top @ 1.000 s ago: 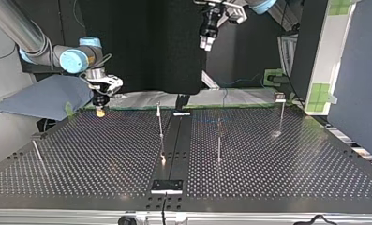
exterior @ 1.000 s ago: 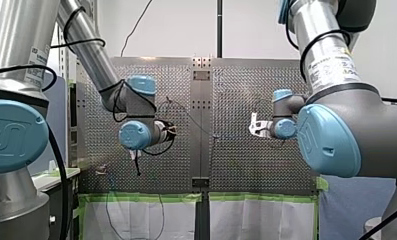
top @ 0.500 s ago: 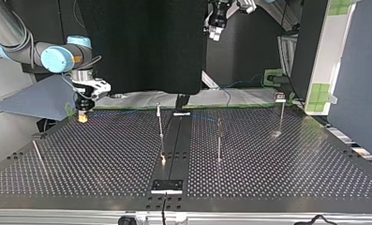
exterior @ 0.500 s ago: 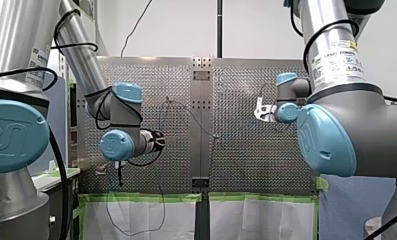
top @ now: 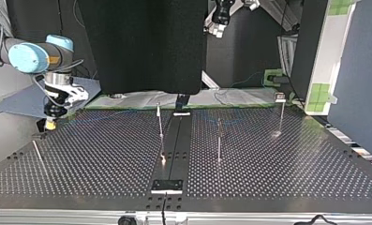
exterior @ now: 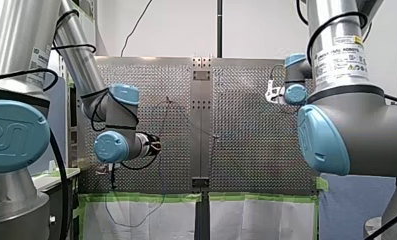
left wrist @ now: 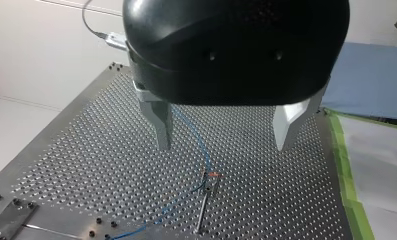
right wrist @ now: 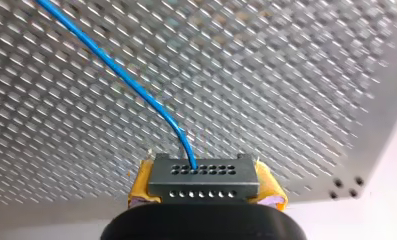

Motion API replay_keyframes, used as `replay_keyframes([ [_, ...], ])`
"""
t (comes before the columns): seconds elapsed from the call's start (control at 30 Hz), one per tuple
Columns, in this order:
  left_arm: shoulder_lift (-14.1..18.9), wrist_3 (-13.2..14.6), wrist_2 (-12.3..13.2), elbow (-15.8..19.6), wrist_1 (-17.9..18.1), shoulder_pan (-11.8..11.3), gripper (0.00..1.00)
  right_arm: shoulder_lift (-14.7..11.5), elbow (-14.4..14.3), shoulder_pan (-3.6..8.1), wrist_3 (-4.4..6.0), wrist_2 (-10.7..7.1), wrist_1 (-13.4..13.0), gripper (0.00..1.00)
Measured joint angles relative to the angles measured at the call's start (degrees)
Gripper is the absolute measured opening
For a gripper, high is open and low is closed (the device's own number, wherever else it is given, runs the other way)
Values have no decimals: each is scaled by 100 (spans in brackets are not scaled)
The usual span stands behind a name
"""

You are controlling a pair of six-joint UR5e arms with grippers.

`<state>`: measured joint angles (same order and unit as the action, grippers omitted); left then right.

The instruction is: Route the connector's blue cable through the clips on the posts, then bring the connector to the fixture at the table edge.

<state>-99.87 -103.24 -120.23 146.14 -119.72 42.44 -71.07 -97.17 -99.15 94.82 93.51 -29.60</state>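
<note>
In the right wrist view a grey connector (right wrist: 203, 178) with rows of small holes sits between my right gripper's (right wrist: 206, 192) yellow pads (right wrist: 141, 187), which are shut on it. Its blue cable (right wrist: 121, 77) runs away over the perforated plate. In the top view my right gripper (top: 49, 123) hangs low near the table's back left corner. My left gripper (left wrist: 226, 132) is open and empty, high above a post with a clip (left wrist: 209, 183) that the blue cable (left wrist: 198, 145) passes. It shows at the top view's upper edge (top: 217, 29).
Thin posts stand on the table (top: 277, 178): one near the middle strip (top: 159, 123), one to its right (top: 219, 140), one far right (top: 281, 115). A leaning rod (top: 37, 153) is at the left. A small plate fixture (top: 167, 186) sits at the near edge.
My right gripper has carried the connector toward the top view's left and drawn the cable along. My left arm has pulled up and away from the table's middle.
</note>
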Motion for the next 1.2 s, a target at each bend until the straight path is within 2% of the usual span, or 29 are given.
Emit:
replay_keyframes([
  [0.2, 0, 78, -12, -68, -160, -12, 100, -240, 89, 182, -88, 54, 268, 2],
  [0.4, 0, 92, -15, -126, -245, -14, 100, -216, 193, 370, -250, -20, 548, 2],
  [0.67, 0, 93, -21, -152, -319, -23, 100, 100, 325, 582, -511, -360, 868, 2],
  [0.87, 0, 86, -22, -192, -423, -40, 100, 170, 362, 749, -671, -657, 1028, 2],
  [0.93, 0, 82, -22, -201, -438, -47, 100, 173, 363, 814, -692, -755, 1022, 2],
  [1.2, 0, 92, -22, -305, -604, -57, 100, 177, 416, 1062, -641, -1159, 838, 2],
])
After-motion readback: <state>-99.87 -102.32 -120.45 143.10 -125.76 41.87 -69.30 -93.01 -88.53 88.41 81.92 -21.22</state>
